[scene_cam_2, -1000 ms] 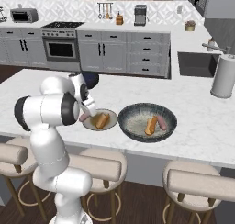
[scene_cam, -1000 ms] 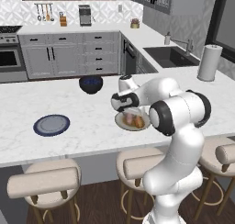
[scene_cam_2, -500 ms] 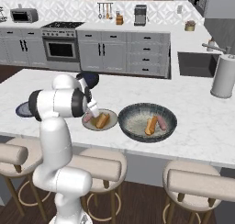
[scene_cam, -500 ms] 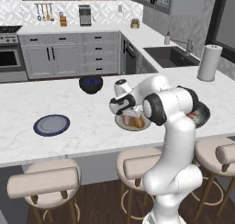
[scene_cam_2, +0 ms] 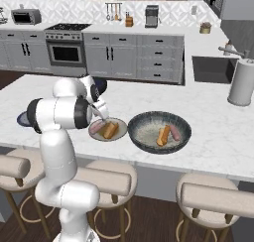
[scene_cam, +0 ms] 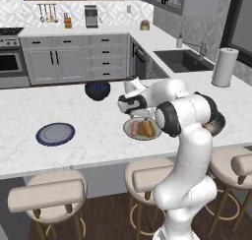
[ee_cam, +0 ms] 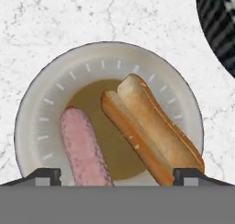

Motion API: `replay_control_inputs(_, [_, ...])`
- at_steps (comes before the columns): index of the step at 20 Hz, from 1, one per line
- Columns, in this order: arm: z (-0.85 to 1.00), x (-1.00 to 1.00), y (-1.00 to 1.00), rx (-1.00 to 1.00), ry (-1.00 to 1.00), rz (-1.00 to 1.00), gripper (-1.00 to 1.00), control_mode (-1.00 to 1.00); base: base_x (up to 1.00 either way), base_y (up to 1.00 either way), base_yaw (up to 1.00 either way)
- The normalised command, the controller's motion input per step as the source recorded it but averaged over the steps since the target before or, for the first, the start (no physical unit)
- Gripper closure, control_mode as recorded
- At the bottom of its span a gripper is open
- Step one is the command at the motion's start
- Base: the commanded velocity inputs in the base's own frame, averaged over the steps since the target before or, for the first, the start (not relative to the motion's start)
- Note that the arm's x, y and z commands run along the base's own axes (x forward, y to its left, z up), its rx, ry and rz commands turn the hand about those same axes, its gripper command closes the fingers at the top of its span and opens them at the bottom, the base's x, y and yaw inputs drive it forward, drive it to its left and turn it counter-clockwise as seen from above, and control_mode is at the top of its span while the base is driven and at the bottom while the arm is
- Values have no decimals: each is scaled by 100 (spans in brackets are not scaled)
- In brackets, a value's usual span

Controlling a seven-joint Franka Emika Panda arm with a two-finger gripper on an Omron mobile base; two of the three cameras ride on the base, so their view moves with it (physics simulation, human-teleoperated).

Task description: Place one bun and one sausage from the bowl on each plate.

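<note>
dark bowl (scene_cam: 97, 90) behind beige plate (ee_cam: 32, 113); blue plate (scene_cam: 55, 134) well apart, seemingly bare.

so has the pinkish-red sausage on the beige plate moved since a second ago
Yes. The pinkish-red sausage now lies free on the beige plate left of the golden bun; earlier the gripper held it just above the plate. The gripper, jaws open, hovers above.
</note>
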Motion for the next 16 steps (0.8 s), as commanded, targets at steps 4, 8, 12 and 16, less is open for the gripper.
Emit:
replay_control_inputs(4, [100,-92,-100,0,6,0,-100,-100,0,0,0])
replay_control_inputs(8, [100,-99,-100,-10,4,-2,-100,-100,0,0,0])
replay_control_inputs(12, [72,-88,-100,-24,12,-6,-100,-100,0,0,0])
replay_control_inputs(16, [-7,-57,-100,-41,11,0,-100,-100,0,0,0])
